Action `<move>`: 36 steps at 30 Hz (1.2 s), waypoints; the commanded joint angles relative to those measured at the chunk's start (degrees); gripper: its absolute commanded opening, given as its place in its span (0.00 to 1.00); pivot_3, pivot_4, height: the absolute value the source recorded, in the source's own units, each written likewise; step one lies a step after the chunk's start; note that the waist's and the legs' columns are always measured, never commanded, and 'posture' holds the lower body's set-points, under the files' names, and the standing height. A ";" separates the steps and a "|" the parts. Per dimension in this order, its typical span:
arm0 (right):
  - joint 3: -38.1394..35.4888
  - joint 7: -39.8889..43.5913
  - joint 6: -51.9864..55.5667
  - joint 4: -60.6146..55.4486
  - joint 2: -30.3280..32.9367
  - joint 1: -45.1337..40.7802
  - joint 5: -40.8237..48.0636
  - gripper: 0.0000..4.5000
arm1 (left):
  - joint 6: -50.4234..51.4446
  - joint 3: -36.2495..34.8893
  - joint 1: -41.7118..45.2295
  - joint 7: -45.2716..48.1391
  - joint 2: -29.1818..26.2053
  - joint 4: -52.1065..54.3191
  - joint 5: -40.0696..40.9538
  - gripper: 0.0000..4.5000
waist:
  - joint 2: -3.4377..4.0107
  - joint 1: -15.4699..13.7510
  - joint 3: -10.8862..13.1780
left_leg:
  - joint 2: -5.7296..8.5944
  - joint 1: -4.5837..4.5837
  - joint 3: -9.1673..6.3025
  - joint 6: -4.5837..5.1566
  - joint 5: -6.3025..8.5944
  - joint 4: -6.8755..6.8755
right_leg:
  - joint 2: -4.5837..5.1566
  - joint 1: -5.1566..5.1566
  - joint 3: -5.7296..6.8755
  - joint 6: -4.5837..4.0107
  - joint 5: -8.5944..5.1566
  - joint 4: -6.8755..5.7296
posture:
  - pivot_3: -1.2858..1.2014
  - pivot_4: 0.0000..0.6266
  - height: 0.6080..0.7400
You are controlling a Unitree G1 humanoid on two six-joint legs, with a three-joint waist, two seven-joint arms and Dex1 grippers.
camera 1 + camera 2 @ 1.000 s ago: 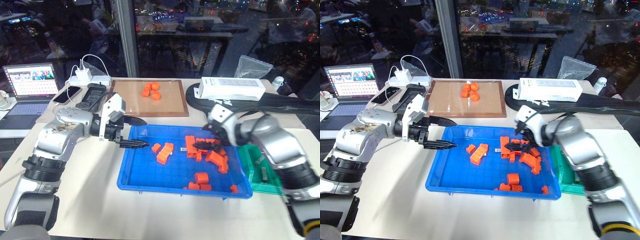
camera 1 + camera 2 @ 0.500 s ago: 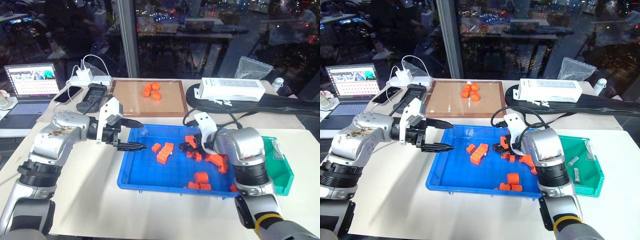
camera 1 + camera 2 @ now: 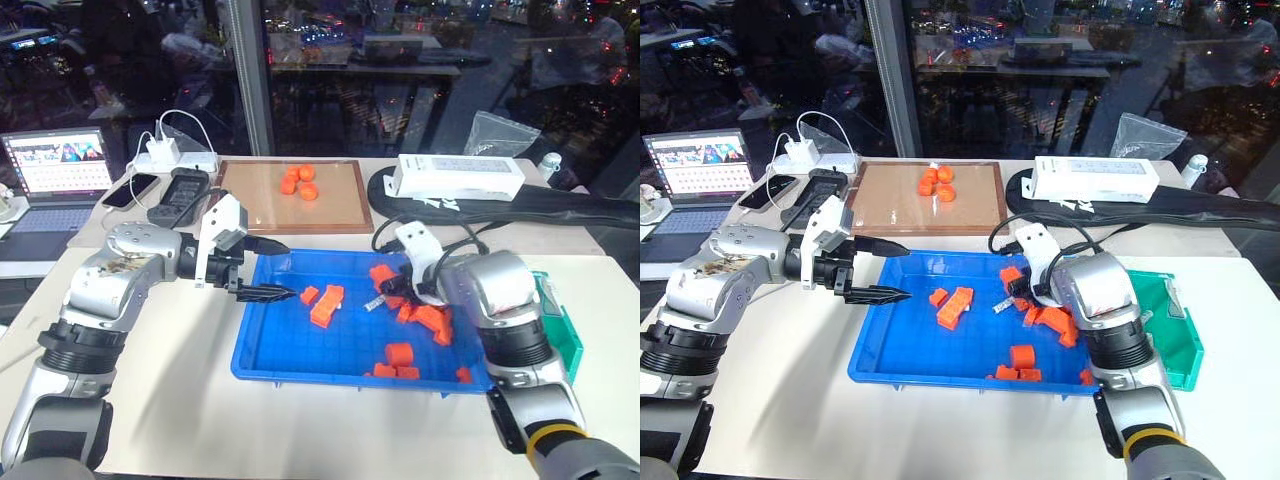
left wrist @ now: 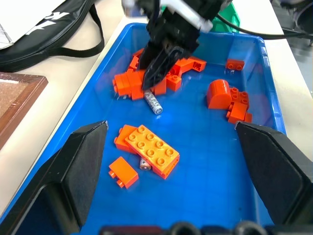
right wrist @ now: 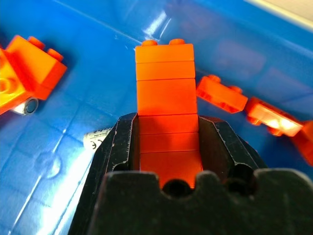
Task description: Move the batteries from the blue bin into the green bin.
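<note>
The blue bin [image 3: 300, 352] lies mid-table with several orange blocks scattered in it. One battery [image 4: 152, 103] lies on the bin floor right beside my right gripper [image 3: 392, 293]. That gripper points down into the block pile, shut on an orange block [image 5: 166, 93], with the battery [image 5: 98, 139] just outside one finger. Another battery [image 4: 143, 164] peeks from under a flat orange brick [image 4: 151, 149]. My left gripper [image 3: 280, 268] hovers open over the bin's left rim, holding nothing. The green bin [image 3: 1175, 335] stands at the blue bin's right end.
A wooden-framed tray [image 3: 250, 200] with orange round pieces [image 3: 300, 183] sits behind the blue bin. A white box [image 3: 460, 177] and a black strap [image 3: 560, 205] lie at the back right. A laptop [image 3: 60, 165], phones and a charger occupy the back left.
My right gripper rolled and tipped down into the block pile, and its fingers closed around an orange block. The left gripper stayed where it was, still open.
</note>
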State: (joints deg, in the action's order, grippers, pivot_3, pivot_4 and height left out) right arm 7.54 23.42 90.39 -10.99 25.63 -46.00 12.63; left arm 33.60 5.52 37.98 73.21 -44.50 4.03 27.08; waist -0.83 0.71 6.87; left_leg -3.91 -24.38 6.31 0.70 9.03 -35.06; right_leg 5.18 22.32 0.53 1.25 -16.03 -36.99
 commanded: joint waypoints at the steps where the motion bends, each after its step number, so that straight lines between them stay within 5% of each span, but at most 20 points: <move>1: 2.54 8.58 -3.21 -9.93 5.92 -1.33 7.27 0.32 | -1.52 -1.00 1.20 0.14 -0.06 0.50 -0.08 1.00 | 0.00 -0.02 0.00 | 0.00 0.01 -0.01 0.00 0.00 0.01 | -0.01 -0.01 0.01 0.00 0.00 0.01 | 0.52 0.24 0.65; 10: 9.68 15.57 -5.25 -18.24 11.18 2.65 15.33 0.32 | -1.29 -0.32 1.67 0.76 0.29 -0.06 0.14 1.00 | -0.01 -0.01 0.00 | -0.01 0.01 -0.02 0.00 0.00 0.09 | 0.00 -0.03 0.01 -0.01 -0.01 0.14 | 0.52 0.24 0.65; 12: 10.81 15.49 -4.31 -18.22 10.59 3.39 16.28 0.55 | -0.99 -0.17 1.56 0.95 0.40 0.35 0.37 1.00 | -0.01 -0.02 0.00 | -0.01 0.01 -0.02 0.00 0.00 0.07 | 0.01 -0.03 0.02 -0.01 -0.01 0.14 | 0.52 0.24 0.65; 18: 11.99 15.77 -4.68 -19.02 11.01 3.40 18.17 0.98 | -0.70 -0.33 1.23 1.19 0.28 0.70 0.50 1.00 | -0.02 -0.08 0.00 | -0.01 -0.01 -0.02 0.00 0.00 0.06 | 0.02 -0.03 0.02 -0.01 -0.01 0.17 | 0.52 0.24 0.65; 24: 8.04 18.46 -28.85 -11.22 17.36 5.25 10.54 0.99 | -0.67 -0.48 0.99 1.29 0.09 0.83 0.39 1.00 | -0.03 -0.29 0.01 | 0.01 0.00 -0.01 0.00 0.00 0.06 | 0.03 -0.04 0.03 0.07 -0.06 0.25 | 0.52 0.24 0.65; 36: 12.98 26.83 -44.55 7.22 14.91 5.02 4.32 0.99 | -0.56 -0.63 0.47 0.90 -0.04 1.25 0.23 1.00 | -0.04 -0.01 0.01 | -0.02 0.04 0.01 0.00 0.00 0.08 | -0.03 -0.06 0.01 0.03 -0.03 0.21 | 0.52 0.24 0.65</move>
State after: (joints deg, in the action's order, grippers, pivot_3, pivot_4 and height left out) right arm 20.20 49.48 50.68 -6.06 40.77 -40.77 19.68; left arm 32.90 5.80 38.24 74.36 -43.83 3.61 27.07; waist -0.87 0.70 6.89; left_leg -3.93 -24.35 6.33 0.70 9.03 -34.98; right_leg 5.16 22.27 0.53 1.28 -16.05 -36.77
